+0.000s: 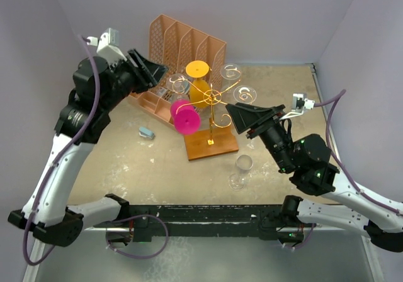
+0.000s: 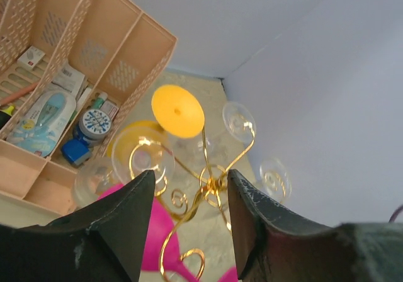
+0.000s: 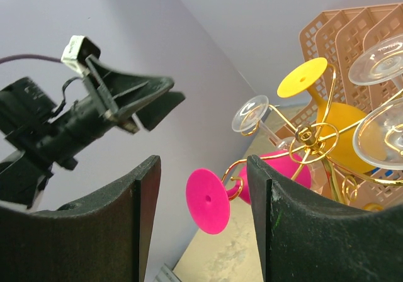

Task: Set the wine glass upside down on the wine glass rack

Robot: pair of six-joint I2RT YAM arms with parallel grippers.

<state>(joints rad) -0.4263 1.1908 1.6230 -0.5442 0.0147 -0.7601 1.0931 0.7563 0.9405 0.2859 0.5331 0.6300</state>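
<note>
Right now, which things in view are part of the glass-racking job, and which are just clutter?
Job:
- wine glass rack
- pink glass, yellow glass and clear glasses hung on it
- clear wine glass on the table

Lying about:
- peach file organizer
- small grey object

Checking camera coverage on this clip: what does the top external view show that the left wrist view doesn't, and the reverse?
Only top external: the rack's wooden base, a clear glass loose on the table, and a small grey-blue object. Only left wrist: the small items inside the peach organizer. Both: the gold rack with the yellow glass, pink glass and clear glasses hung on it.
</note>
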